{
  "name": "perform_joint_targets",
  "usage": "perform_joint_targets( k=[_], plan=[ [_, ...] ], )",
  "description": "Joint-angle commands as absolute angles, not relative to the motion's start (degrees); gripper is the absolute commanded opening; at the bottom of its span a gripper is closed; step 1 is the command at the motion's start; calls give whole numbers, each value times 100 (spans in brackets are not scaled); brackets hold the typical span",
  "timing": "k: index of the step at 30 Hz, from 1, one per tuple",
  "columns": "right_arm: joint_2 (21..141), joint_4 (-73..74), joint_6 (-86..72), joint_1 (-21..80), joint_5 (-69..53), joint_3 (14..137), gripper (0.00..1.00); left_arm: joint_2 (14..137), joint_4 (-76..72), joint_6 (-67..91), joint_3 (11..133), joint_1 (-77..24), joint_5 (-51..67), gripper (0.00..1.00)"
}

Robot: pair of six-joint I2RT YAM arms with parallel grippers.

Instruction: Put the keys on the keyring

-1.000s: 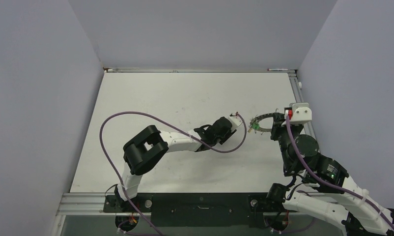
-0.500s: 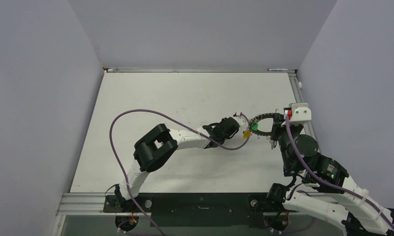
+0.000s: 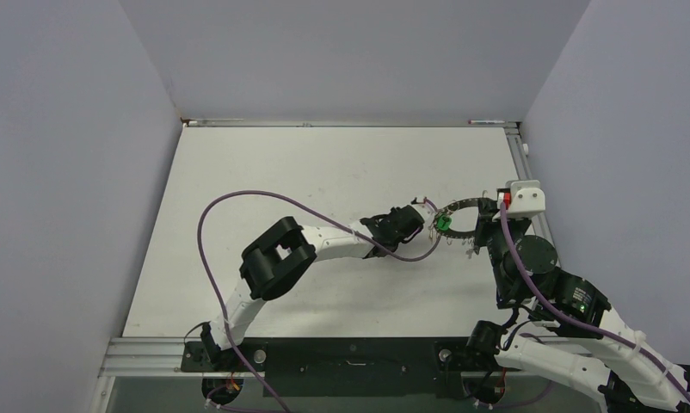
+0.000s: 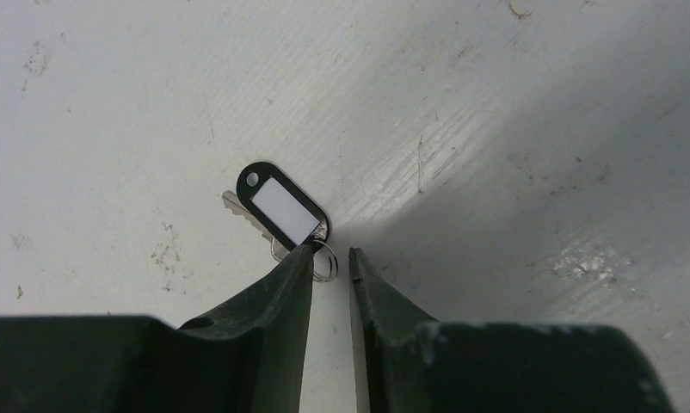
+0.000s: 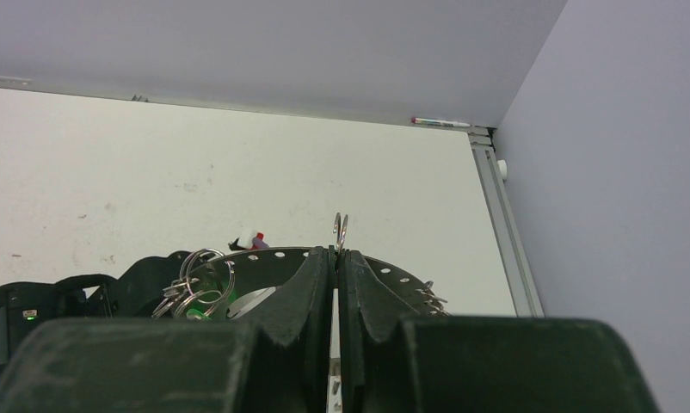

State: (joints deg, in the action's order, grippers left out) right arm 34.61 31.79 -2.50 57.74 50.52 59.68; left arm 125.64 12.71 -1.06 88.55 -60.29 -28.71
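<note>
My right gripper [image 5: 335, 251] is shut on the rim of the black keyring [image 5: 264, 258] and holds it edge-up; several split rings and a green tag [image 5: 191, 303] hang on its left side. In the top view the keyring [image 3: 458, 205] is at the right gripper [image 3: 483, 213], with the green tag [image 3: 443, 223] facing the left gripper [image 3: 425, 225]. In the left wrist view a key with a black tag [image 4: 281, 202] lies on the table. Its split ring [image 4: 326, 258] touches the left fingertip of my left gripper [image 4: 331, 251], whose jaws stand a narrow gap apart.
A pen [image 5: 440, 122] lies along the table's back edge. The table's metal side rail [image 5: 496, 215] runs close on the right, with walls at the back and on the left and right. The left arm's purple cable [image 3: 238, 202] loops over the table's middle.
My left gripper has moved right, up to the keyring's left side. A yellow tag seen by its tip half a second ago no longer shows. The right gripper holds still.
</note>
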Motion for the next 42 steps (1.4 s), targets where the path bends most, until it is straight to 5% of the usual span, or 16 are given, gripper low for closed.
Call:
perform_joint_targets(
  k=[1, 15, 22, 28, 42],
  plan=[
    [3495, 2999, -280, 5789, 5089, 6167, 5, 12737, 1388, -79, 9140, -6046, -3008, 19],
    [3498, 2993, -291, 5790, 5071, 6154, 5, 12883, 1551, -35, 9308, -5981, -3039, 16],
    [3480, 3012, -299, 5791, 5080, 6157, 5, 12913, 1537, 259, 9316, -5846, -2726, 1],
    [3471, 3040, -301, 5784, 5106, 6171, 5, 12723, 1485, 272, 9222, -5840, -2564, 0],
    [3440, 3052, -322, 5788, 5089, 6158, 5, 11160, 1187, 1193, 8292, -5393, -391, 0]
  ],
)
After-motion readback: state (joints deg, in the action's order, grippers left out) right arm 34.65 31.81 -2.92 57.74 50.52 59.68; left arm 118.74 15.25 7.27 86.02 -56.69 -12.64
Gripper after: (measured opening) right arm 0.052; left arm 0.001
